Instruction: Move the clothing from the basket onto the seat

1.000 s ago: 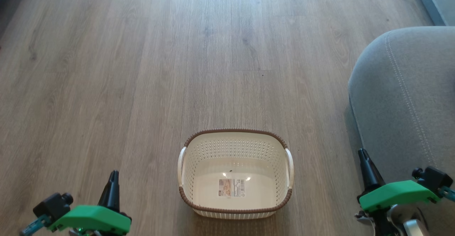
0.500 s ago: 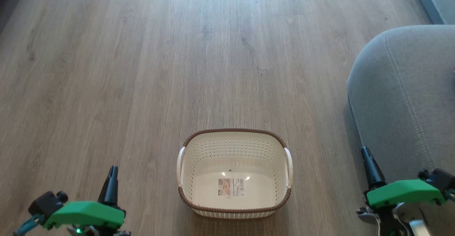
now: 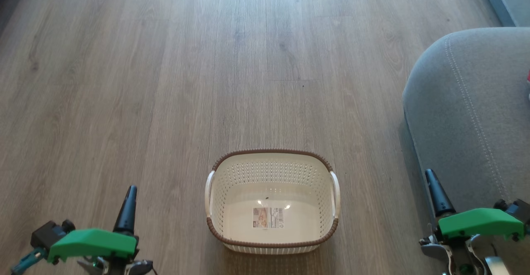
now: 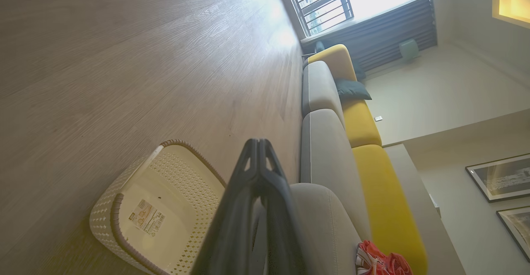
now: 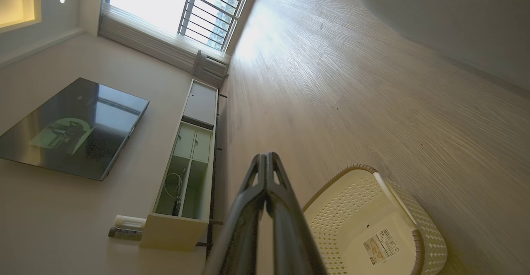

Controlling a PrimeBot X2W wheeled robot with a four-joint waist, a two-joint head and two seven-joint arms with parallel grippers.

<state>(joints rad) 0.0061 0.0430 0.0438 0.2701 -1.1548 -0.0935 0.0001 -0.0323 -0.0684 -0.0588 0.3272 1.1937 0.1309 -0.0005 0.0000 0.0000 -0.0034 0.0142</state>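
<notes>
Head view: basket [image 3: 272, 171] sits on the wood floor [image 3: 165, 80], near centre, with nothing in it but the paper label [image 3: 269, 218] on its bottom. Seat [image 3: 468, 113] is at right, near the basket but not touching it. Left wrist view shows the clothing [image 4: 379, 262], a red bundle with white trim, lying on the seat cushion; a sliver of red also shows at the right edge of head view. Left gripper [image 3: 129, 196] at near left: fingers pressed together, nothing held. Right gripper [image 3: 433, 182] at near right, by the seat front: fingers together too, nothing held. Judged: the transfer is not done, no garment in the basket. Whether more garments lie elsewhere cannot be told.
</notes>
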